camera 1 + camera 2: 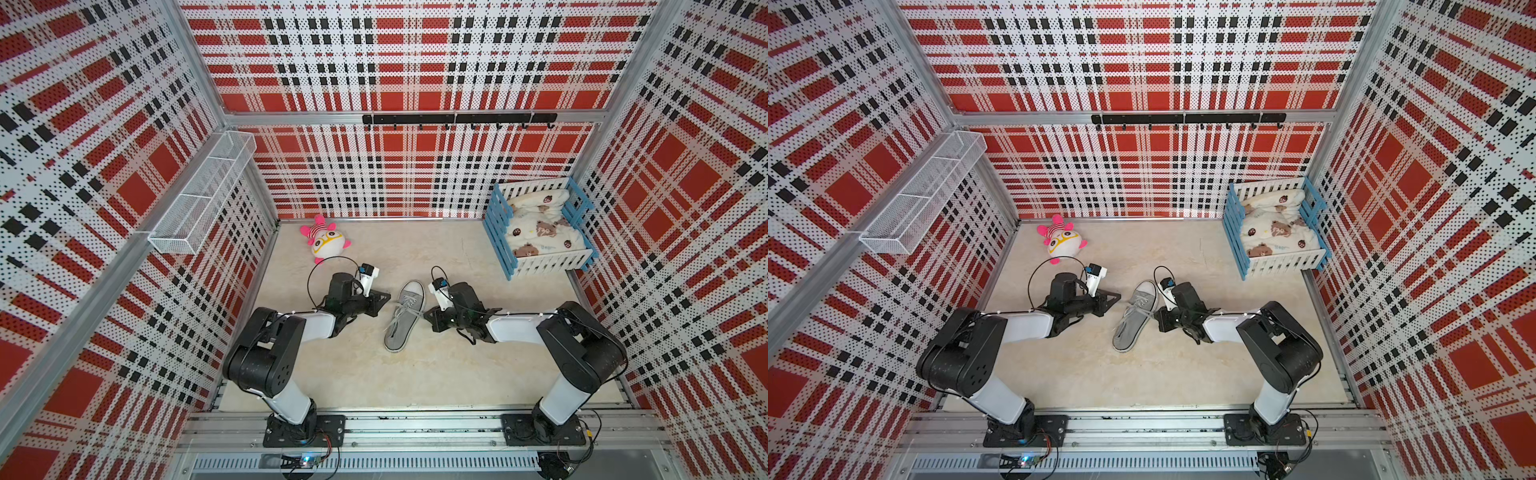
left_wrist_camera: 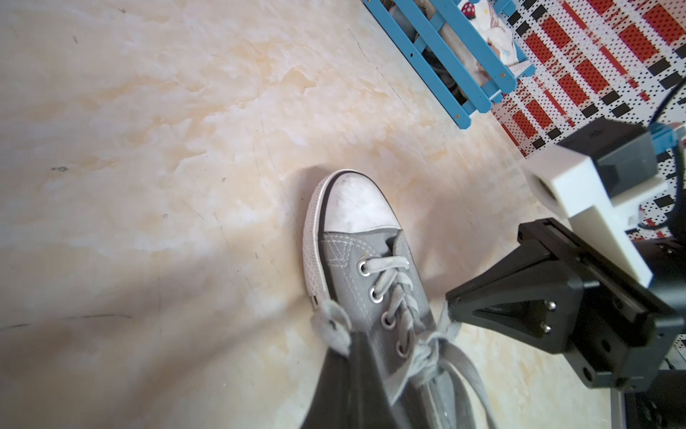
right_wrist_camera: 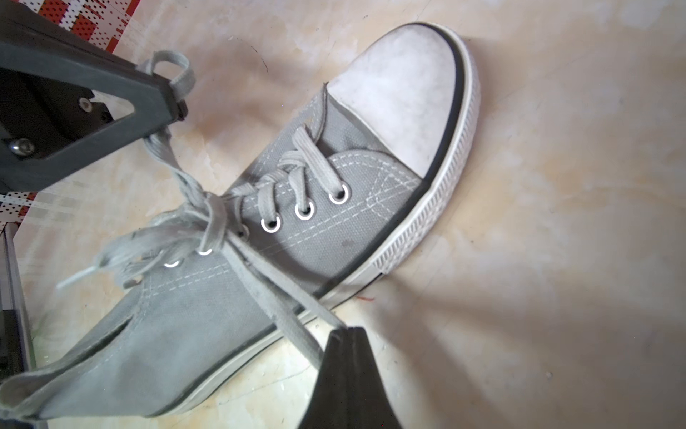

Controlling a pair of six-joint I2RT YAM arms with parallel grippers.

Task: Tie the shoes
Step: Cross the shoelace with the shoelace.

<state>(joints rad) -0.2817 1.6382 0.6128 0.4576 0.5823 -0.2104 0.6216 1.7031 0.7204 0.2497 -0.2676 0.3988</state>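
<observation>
A grey shoe (image 1: 404,318) lies on its sole near the middle of the beige counter (image 1: 374,374). Its white toe cap points toward the far wall and a little right, and its heel points toward the near edge. It sits between the two arms, which reach in from the near left and near right.

The left hand (image 1: 386,296) is just left of the shoe, level with the eyelets. It is clenched on the laces (image 3: 208,208). In the right wrist view a short loop of lace sticks out past its closed black tips, and a twisted strand runs from there to the crossing over the tongue.

The right hand (image 3: 345,332) is just right of the shoe, a little nearer than the left one. It is also clenched on the laces. A flat strand runs taut from the crossing straight into its pinched tips. The left wrist view shows the same strand meeting those tips.

The laces are threaded through the metal eyelets. They are gathered into a crossing at the upper eyelets, and loose ends trail toward the heel. Whether that crossing is a finished knot cannot be told.

Far left on the counter, well apart from the shoe, lies a pink-and-white plush toy (image 1: 326,242). In the far right corner stands a blue-and-white slatted crate (image 1: 496,232) holding a bear-print blanket (image 1: 540,226). A white wire basket (image 1: 203,195) hangs on the left wall.
</observation>
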